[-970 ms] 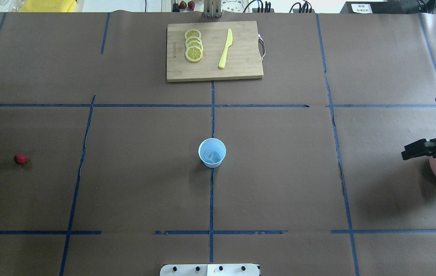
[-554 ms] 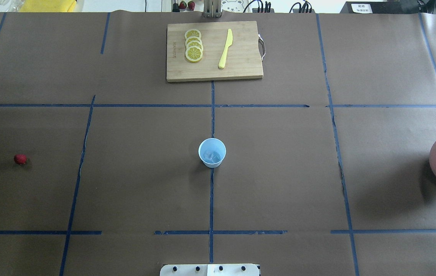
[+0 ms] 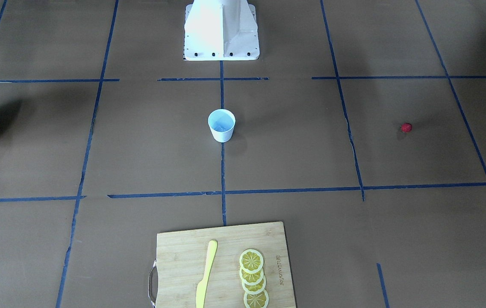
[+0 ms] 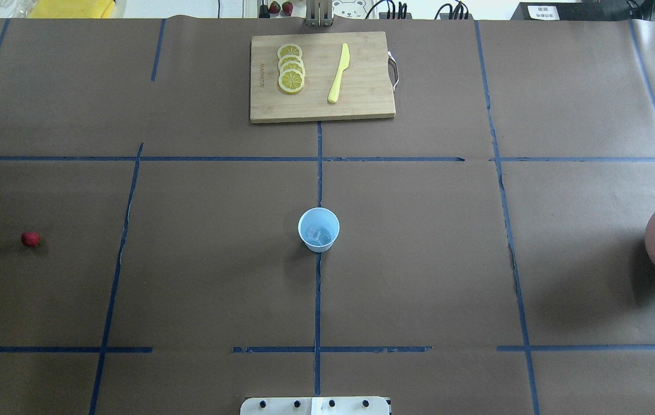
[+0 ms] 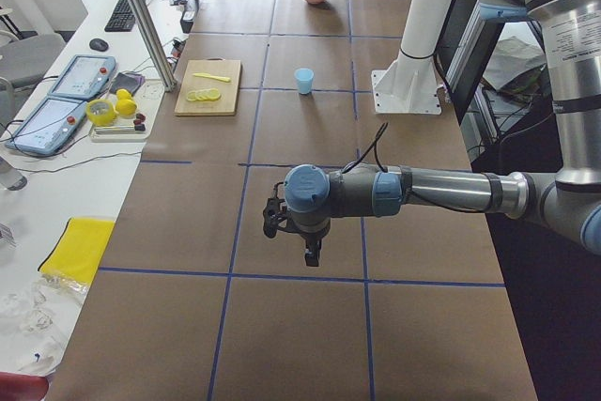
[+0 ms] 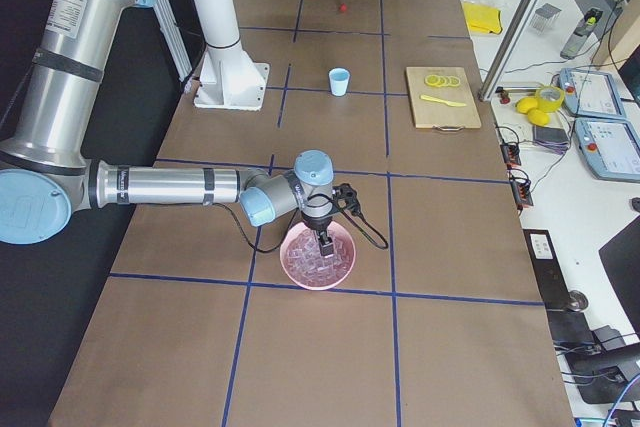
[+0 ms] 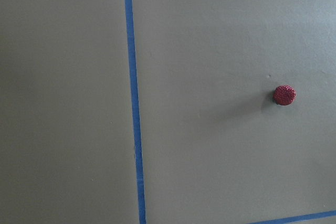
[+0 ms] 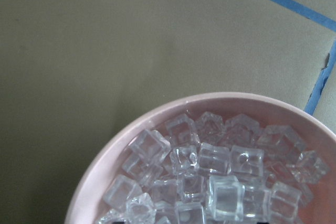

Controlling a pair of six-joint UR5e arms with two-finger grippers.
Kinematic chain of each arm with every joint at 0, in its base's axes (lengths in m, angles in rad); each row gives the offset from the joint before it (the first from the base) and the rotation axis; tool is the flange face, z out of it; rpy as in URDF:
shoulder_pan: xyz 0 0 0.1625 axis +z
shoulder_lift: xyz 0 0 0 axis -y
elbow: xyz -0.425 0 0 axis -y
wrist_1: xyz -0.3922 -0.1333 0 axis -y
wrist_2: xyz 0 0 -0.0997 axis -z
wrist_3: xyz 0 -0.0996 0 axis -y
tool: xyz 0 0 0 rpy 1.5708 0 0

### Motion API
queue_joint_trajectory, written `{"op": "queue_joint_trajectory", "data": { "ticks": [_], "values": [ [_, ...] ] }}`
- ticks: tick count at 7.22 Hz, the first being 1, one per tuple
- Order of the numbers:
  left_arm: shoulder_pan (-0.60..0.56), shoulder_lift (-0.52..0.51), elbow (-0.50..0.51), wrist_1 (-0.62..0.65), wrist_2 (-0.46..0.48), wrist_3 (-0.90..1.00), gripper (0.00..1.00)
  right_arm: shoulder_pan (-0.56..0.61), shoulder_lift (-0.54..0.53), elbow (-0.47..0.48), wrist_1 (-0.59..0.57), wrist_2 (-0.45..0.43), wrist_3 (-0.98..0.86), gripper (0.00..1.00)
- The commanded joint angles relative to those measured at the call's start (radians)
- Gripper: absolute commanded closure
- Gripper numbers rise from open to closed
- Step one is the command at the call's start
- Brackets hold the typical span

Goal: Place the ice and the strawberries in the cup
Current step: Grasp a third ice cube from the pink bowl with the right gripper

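Descent of the right gripper into the pink bowl is recorded: a second ago it was held beside the bowl, and now its tips are down inside the rim, with the ice directly beneath. It is open. Some cubes are already seen in the cup, well away from both grippers. The strawberry is left untouched, below and to one side of the left gripper, whose closure cannot be told. Another ice pick is judged to be under way.
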Motion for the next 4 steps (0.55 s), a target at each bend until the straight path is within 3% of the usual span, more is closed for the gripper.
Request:
{"op": "queue_joint_trajectory", "data": {
  "ticks": [1,4],
  "values": [
    [0.000,0.006,0.000,-0.007,-0.004,0.000,0.00,0.000,0.014,-0.042,0.011,-0.001,-0.007,0.15],
    [0.000,0.006,-0.001,-0.007,-0.004,0.000,0.00,0.000,0.030,-0.067,0.011,-0.006,0.001,0.21]
  ]
}}
